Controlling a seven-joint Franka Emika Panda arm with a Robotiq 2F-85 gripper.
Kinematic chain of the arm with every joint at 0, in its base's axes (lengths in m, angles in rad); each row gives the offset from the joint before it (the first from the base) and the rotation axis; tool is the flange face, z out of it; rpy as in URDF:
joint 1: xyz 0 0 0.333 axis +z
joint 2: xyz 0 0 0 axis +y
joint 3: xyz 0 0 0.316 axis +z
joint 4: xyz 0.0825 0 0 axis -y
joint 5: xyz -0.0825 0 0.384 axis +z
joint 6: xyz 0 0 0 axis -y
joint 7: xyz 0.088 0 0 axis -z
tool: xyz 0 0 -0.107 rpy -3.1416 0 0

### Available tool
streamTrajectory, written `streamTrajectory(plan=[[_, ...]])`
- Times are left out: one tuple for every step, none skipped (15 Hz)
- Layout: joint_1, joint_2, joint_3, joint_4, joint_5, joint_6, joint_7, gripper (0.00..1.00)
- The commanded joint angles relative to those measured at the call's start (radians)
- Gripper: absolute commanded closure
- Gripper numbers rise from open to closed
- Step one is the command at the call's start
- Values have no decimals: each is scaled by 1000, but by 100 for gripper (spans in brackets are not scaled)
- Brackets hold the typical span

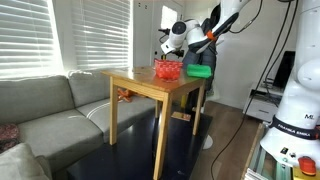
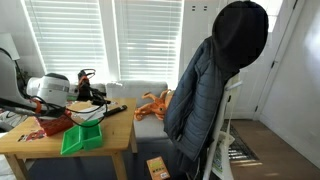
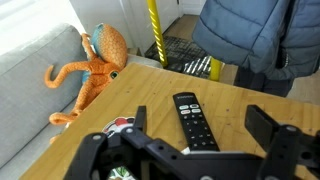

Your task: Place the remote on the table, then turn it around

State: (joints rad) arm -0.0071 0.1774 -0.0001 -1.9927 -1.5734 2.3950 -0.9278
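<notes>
The black remote lies flat on the light-wood table, its button end pointing away from the camera in the wrist view. It shows as a dark bar near the table's edge in an exterior view. My gripper is open, with one finger on each side of the remote and no grip on it. It hangs over the table in both exterior views. The table stands tall on slim legs.
A red bowl and a green container sit on the table. An orange octopus toy lies on the grey sofa. A dark jacket hangs on a coat stand beside the table.
</notes>
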Motion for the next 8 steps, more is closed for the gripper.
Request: streamTrajectory(plan=[[-39,-81,3,-51,140,139,-176,0],[-43,-95,0,-56,141,150,-180,0],[-45,-101,-1,-58,140,156,-178,0],[-50,-110,-5,-65,121,170,-174,0],[-1,0,2,1,3,-2,-3,0],[-1,0,2,1,3,-2,-3,0],[-1,0,2,1,3,-2,-3,0],[-2,0,2,0,10,9,-10,0]])
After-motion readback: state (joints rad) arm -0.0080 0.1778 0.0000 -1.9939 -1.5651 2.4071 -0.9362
